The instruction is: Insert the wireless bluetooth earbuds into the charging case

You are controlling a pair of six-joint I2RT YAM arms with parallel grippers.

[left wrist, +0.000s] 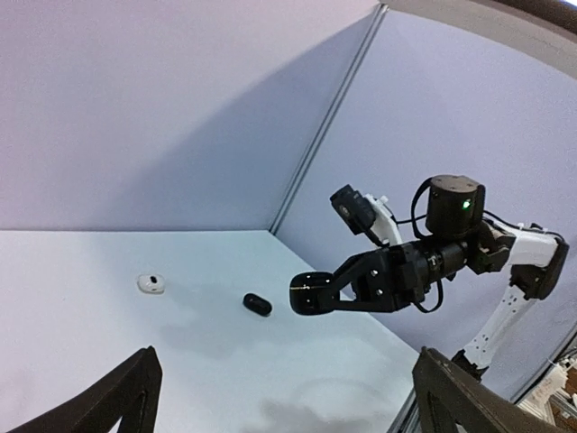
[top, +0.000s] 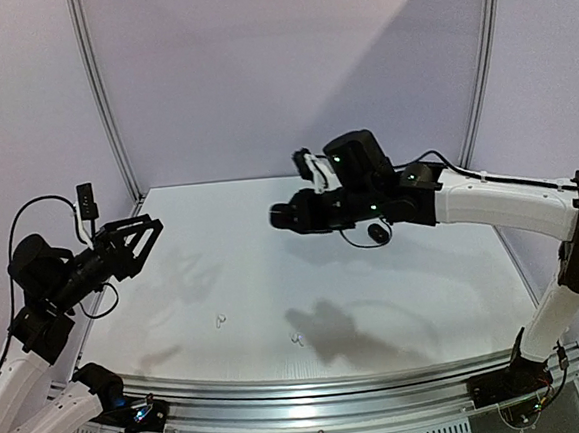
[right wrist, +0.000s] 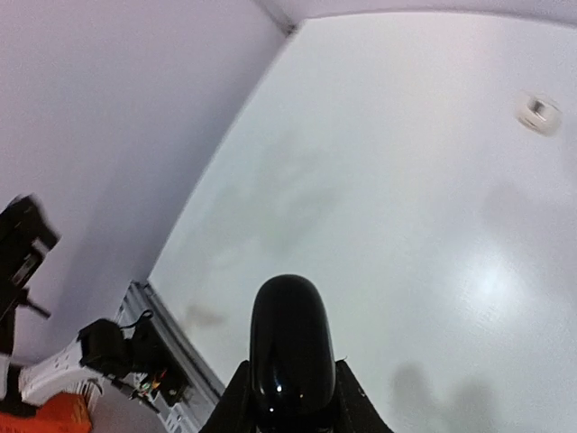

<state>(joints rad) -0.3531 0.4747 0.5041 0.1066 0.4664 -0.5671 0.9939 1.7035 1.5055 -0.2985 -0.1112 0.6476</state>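
My right gripper (top: 298,216) hangs above the middle of the table, shut on a glossy black charging case (top: 281,217). In the right wrist view that case (right wrist: 287,347) stands out between the fingers of the right gripper (right wrist: 290,370). Two tiny white earbuds (top: 219,322) (top: 299,339) lie on the table near the front. My left gripper (top: 148,246) is raised over the table's left edge, open and holding nothing. In the left wrist view the left gripper (left wrist: 287,356) faces the held case (left wrist: 315,293).
A second black case (top: 378,233) lies on the table under the right arm, and it shows in the left wrist view (left wrist: 257,305). A white case (left wrist: 151,284) sits further back and shows in the right wrist view too (right wrist: 539,113). A metal rail (top: 313,390) lines the front edge.
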